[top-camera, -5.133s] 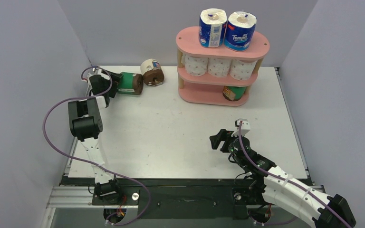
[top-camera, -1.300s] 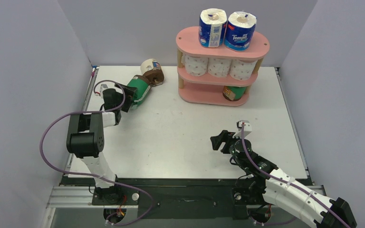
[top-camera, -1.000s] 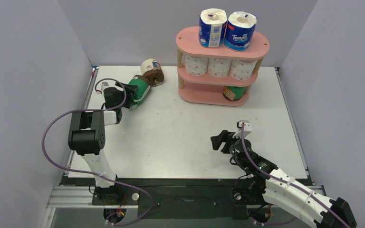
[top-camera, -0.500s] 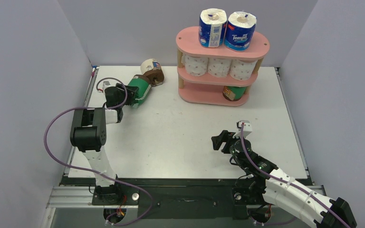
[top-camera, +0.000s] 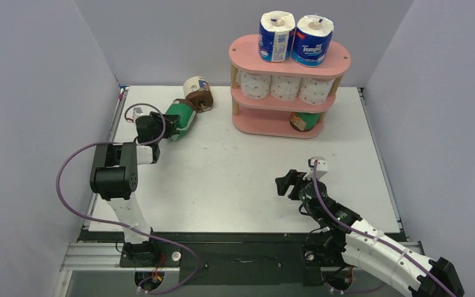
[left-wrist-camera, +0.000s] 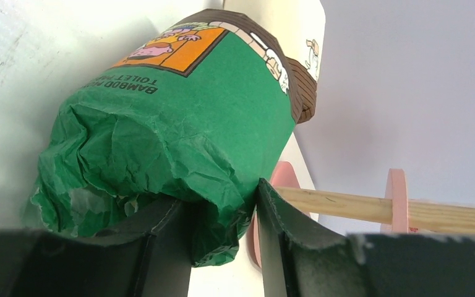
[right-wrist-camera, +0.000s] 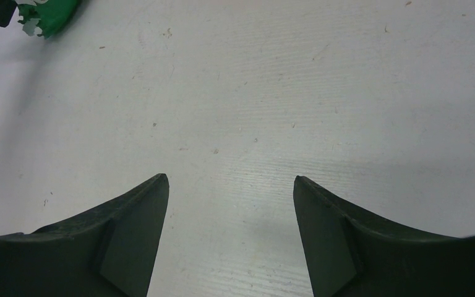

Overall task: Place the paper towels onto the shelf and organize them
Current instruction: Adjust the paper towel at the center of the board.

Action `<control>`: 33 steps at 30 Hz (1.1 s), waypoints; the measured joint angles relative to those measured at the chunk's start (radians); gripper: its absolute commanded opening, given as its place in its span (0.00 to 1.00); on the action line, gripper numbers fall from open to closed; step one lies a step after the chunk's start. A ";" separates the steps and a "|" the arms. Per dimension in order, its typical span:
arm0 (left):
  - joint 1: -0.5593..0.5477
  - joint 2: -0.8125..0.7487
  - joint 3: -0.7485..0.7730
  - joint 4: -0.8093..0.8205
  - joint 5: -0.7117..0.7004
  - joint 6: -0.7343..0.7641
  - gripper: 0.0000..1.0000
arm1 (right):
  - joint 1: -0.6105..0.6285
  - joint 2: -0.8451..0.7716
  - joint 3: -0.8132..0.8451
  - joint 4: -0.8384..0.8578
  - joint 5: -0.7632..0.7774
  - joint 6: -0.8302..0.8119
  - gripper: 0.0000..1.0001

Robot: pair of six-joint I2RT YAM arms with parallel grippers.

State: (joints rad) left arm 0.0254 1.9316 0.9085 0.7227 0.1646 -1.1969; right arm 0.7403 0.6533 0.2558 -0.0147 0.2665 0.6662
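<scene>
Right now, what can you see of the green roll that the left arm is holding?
The green roll is small, its paper wrap crumpled at the near end, where the left gripper is shut on it, fingers pinching the wrap. Its side bears an orange picture panel and the words BAMBOO TOILET; a brown band rings the far end. It lies slanted at the far left of the table, its far end by the cream-wrapped roll; whether they touch, or whether it is lifted, I cannot tell.

open table fronts the shelf; its bottom tier is free left of 1 green roll; a cream roll lies beside its left end.
</scene>
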 measured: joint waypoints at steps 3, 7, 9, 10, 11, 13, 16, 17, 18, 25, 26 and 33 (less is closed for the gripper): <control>0.000 -0.045 -0.031 -0.006 0.000 0.001 0.30 | 0.000 -0.001 0.000 -0.002 0.001 0.000 0.69; 0.000 -0.129 -0.056 -0.059 -0.001 0.015 0.30 | 0.000 -0.005 0.000 -0.002 0.003 0.000 0.69; 0.000 -0.187 -0.061 -0.112 -0.003 0.040 0.29 | 0.000 -0.010 0.000 -0.003 0.003 0.000 0.69; 0.000 -0.218 -0.062 -0.145 -0.003 0.057 0.29 | 0.000 -0.012 0.000 -0.003 0.004 0.000 0.69; 0.000 -0.246 -0.062 -0.173 -0.006 0.072 0.28 | 0.000 -0.013 0.000 -0.003 0.004 0.000 0.69; -0.006 -0.320 -0.062 -0.260 -0.018 0.121 0.27 | 0.000 -0.014 0.001 -0.003 0.005 -0.002 0.69; -0.034 -0.440 -0.062 -0.406 -0.051 0.207 0.27 | 0.000 -0.014 0.006 -0.004 0.005 -0.008 0.69; -0.046 -0.472 -0.062 -0.446 -0.058 0.232 0.27 | 0.000 -0.014 0.011 -0.006 0.005 -0.011 0.69; -0.062 -0.511 -0.062 -0.494 -0.066 0.262 0.27 | 0.000 -0.013 0.018 -0.008 0.005 -0.014 0.69; -0.231 -0.704 -0.002 -0.846 -0.132 0.483 0.27 | 0.000 -0.026 0.058 -0.024 0.006 -0.032 0.69; -0.264 -0.716 0.023 -0.897 -0.150 0.521 0.27 | 0.000 -0.034 0.059 -0.032 0.009 -0.034 0.69; -0.566 -0.727 0.171 -1.157 -0.269 0.716 0.27 | 0.000 -0.098 0.089 -0.126 0.080 -0.047 0.68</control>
State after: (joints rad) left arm -0.5404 1.2049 1.0794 -0.4339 -0.1047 -0.4805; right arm 0.7406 0.5552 0.3443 -0.1406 0.3470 0.6193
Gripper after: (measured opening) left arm 0.282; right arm 0.691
